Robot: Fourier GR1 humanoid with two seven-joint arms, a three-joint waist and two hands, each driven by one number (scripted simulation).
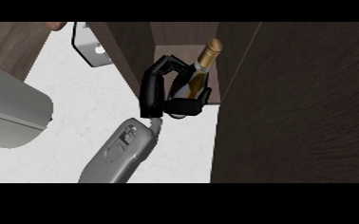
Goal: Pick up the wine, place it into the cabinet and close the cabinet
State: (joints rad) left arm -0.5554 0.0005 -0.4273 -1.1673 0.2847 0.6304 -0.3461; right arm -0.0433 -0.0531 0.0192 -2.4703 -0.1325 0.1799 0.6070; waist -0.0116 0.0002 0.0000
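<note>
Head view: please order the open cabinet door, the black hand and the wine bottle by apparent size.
1. Cabinet door, largest, though nearest the camera.
2. Left hand and wine bottle look alike; the hand partly hides the bottle, so no ranking.

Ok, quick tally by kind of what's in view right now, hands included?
Wine bottle: 1
Hand: 1
Cabinet: 1
Grey appliance at left edge: 1
Grey bracket-like item on the counter: 1
Total: 5

My white table [84,109] looks bright and evenly lit. Inside the cabinet [280,104] it is dark and dim. I see soft shadows, no glare.
</note>
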